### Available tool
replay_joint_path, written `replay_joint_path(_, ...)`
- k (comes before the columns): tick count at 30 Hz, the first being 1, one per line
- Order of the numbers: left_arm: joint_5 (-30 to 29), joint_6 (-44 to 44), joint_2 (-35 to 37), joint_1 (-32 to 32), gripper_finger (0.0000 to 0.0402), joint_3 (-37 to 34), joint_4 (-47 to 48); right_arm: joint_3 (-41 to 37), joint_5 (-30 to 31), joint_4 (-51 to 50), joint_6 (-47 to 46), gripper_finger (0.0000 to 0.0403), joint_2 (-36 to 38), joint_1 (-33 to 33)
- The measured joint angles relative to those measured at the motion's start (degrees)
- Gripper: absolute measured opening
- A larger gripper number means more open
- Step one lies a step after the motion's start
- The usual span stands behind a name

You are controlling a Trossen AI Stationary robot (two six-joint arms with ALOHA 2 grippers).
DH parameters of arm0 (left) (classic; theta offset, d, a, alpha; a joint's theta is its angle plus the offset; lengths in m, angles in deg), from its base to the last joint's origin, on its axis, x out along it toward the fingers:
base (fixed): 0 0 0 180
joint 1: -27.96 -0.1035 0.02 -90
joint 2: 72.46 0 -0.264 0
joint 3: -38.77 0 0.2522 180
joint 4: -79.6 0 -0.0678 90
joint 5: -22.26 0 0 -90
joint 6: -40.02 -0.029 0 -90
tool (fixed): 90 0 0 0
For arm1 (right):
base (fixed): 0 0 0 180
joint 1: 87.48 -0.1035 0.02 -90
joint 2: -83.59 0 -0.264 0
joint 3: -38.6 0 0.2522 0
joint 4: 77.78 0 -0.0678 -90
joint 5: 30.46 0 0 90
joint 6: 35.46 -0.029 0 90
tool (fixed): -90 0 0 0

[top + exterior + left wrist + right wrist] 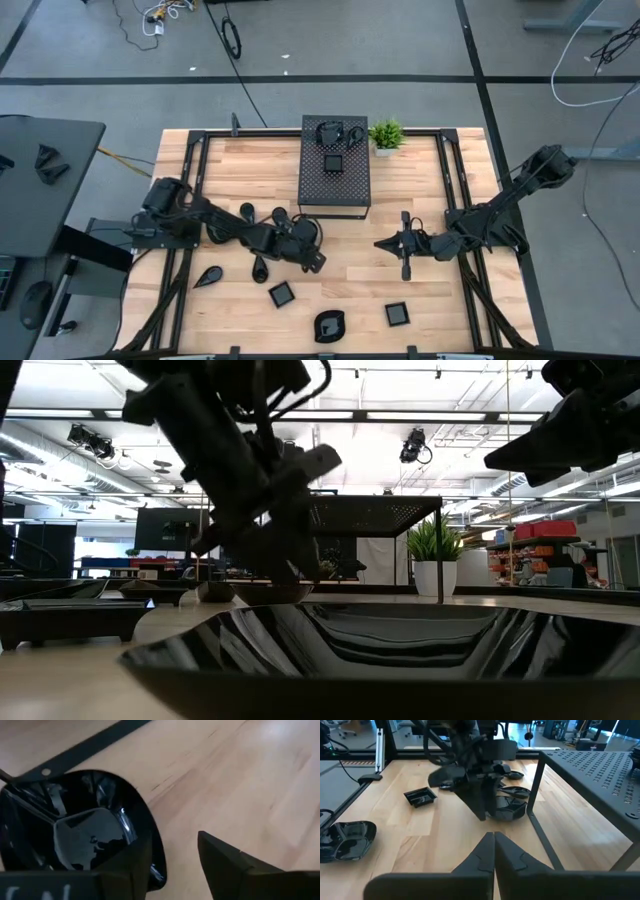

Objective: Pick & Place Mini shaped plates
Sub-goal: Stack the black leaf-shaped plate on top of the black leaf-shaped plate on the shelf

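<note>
Atop the perforated box [335,185] sits one square plate [332,163]; left hand [312,262] spread, right hand [385,244] pressed together.

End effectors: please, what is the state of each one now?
Left end effector: open, at a black plate, not gripping it.
Right end effector: closed, holding nothing.
</note>
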State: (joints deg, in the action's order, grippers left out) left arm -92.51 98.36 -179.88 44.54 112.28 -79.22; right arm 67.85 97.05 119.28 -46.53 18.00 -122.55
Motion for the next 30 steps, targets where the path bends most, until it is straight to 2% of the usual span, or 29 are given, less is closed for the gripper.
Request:
replay_joint_path(10, -3.5, 0.0, -1.2, 0.1, 0.0083, 0.0, 2.0, 0.0, 0.0, 0.0, -0.3, 0.0008, 0.0, 0.0)
replay_joint_path(19, -2.7, -0.4, -1.2, 2.5, 0.0008, 0.2, 0.0, 0.0, 0.0, 0.0, -0.4, 0.0008, 0.0, 0.0)
replay_joint_path(24, -2.2, -3.0, -1.2, 5.4, 0.0006, 3.9, 0.2, 0.0, 0.0, 0.0, -0.2, 0.0008, 0.0, 0.0)
replay_joint_path(30, -0.7, -15.3, -1.2, 8.7, 0.0005, 13.3, 2.9, 0.0, 0.0, 0.0, -0.2, 0.0009, 0.0, 0.0)
